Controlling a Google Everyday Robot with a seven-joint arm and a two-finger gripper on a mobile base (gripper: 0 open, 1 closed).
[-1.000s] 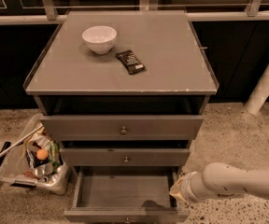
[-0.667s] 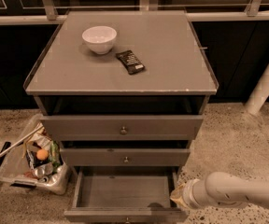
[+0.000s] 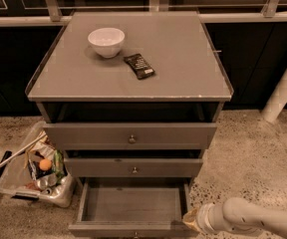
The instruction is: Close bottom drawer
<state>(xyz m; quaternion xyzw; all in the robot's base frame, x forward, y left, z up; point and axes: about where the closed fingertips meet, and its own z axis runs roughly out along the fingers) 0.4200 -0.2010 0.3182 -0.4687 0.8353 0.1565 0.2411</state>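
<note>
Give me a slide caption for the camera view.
Gripper at the right front corner of the open bottom drawer.

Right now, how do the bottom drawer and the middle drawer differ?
The bottom drawer is pulled far out, its grey interior showing; the middle drawer is nearly shut. The gripper sits at the bottom drawer's front corner, away from the middle drawer. Both are grey.

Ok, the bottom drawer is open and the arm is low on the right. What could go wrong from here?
1. The gripper sits at the right front corner of the bottom drawer, not at the middle of its front. A push from there might skew the drawer and jam it.
2. The gripper could slip off that corner and leave the drawer open.
</note>
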